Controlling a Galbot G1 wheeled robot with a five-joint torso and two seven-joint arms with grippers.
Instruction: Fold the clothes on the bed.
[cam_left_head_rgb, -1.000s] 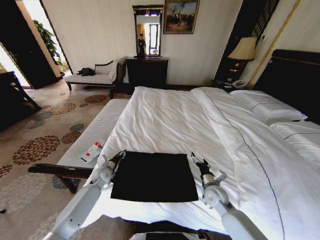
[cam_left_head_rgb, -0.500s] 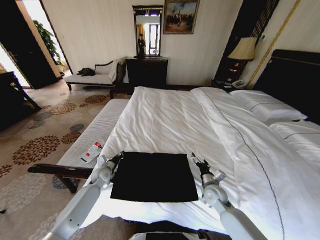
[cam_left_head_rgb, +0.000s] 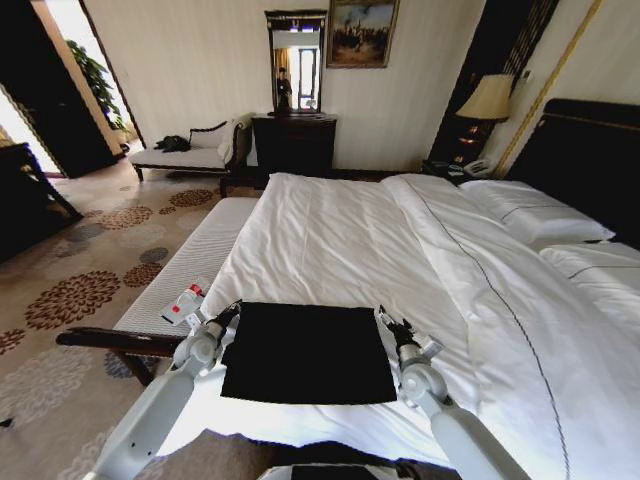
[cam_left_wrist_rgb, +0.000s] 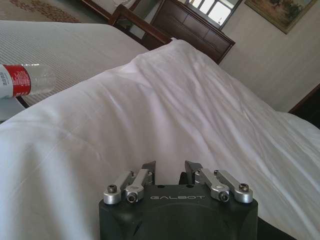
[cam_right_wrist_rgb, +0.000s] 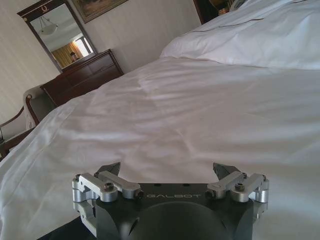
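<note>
Head view: the black soft-fabric T-shirt (cam_left_head_rgb: 308, 352), lying flat as a folded rectangle with no lettering showing, rests on the near edge of the large white-sheeted bed (cam_left_head_rgb: 350, 230), at six o'clock in the view. The left pincer (cam_left_head_rgb: 230, 313) sits just beside the shirt's far corner at nine o'clock of the garment; the right pincer (cam_left_head_rgb: 385, 320) sits just beside the opposite far corner at three o'clock. In the wrist views the left pincer (cam_left_wrist_rgb: 168, 166) has its jaws set narrowly apart with nothing between them, and the right pincer (cam_right_wrist_rgb: 167, 168) has its jaws spread wide, also empty; both look out over bare white bedding. A clear plastic bottle with a red label (cam_left_head_rgb: 184, 303) lies on the striped bench at ten o'clock of the shirt.

Risks, as judged: each pincer could catch the white bedding along with the black cloth, since the two lie flush. An uneven pinch, with one jaw pair narrow and the other wide, could skew the fold. Dragging could pull the shirt off the near bed edge
</note>
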